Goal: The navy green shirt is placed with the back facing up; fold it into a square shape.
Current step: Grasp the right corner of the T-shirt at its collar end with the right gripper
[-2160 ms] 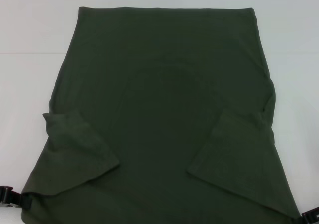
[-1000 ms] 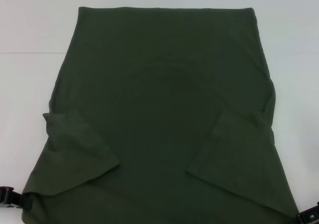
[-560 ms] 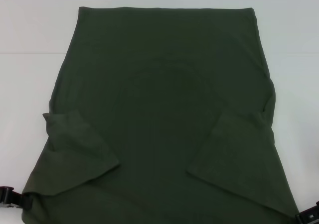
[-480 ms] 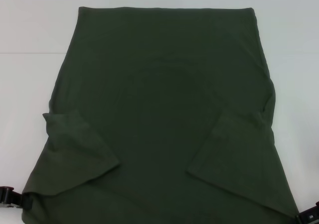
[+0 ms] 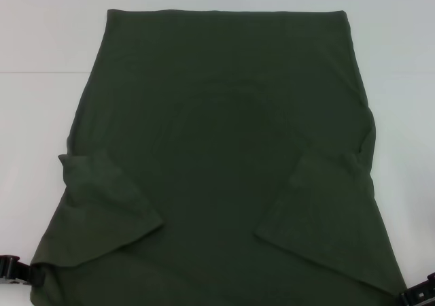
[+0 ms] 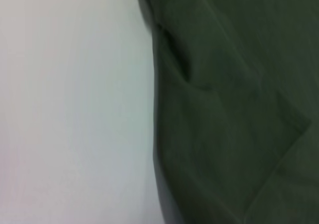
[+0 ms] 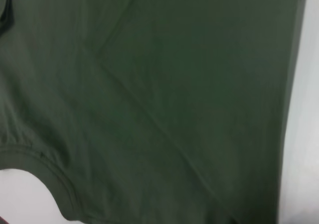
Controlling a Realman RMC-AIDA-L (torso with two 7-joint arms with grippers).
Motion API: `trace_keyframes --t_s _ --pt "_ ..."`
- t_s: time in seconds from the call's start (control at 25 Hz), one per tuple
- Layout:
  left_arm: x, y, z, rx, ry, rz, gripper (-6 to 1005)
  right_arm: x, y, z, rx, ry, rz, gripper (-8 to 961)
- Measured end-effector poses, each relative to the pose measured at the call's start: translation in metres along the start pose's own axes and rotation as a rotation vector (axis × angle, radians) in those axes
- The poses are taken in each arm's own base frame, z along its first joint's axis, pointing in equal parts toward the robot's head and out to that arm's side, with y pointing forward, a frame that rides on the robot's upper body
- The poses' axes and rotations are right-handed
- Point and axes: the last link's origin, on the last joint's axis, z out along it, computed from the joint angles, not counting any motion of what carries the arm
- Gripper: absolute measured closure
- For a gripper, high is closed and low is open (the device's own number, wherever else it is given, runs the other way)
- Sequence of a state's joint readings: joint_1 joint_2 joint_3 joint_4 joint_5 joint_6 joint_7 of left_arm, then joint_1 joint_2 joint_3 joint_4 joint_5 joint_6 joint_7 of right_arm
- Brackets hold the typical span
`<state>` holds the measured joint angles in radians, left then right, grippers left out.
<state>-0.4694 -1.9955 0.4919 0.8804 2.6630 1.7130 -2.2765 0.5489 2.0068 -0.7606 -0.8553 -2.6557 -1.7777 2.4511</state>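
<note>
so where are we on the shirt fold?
Early. Done: the navy green shirt lies flat on the white table, back up, with both sleeves folded in over the body, left sleeve and right sleeve. In hand: the left gripper and right gripper sit at the near corners, only partly in view. Left: the lengthwise folds into a square.

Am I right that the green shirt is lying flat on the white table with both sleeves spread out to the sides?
Not quite. The green shirt does lie flat on the white table, but the head view shows both sleeves folded inward onto the body, not spread out. The left pincer and right pincer sit at its near corners.
</note>
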Motion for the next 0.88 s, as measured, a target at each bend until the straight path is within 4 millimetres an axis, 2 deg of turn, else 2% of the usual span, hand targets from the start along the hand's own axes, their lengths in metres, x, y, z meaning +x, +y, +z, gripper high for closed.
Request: trace_keyframes --t_s 0.52,0.88 --pt "0.0 -0.001 0.0 0.002 0.002 0.0 1001 -0.006 0.005 0.007 0.003 0.023 -0.021 159" --pt "0.0 0.0 0.0 0.0 0.002 0.001 1001 -0.012 0.017 0.011 -0.046 0.034 -0.055 157"
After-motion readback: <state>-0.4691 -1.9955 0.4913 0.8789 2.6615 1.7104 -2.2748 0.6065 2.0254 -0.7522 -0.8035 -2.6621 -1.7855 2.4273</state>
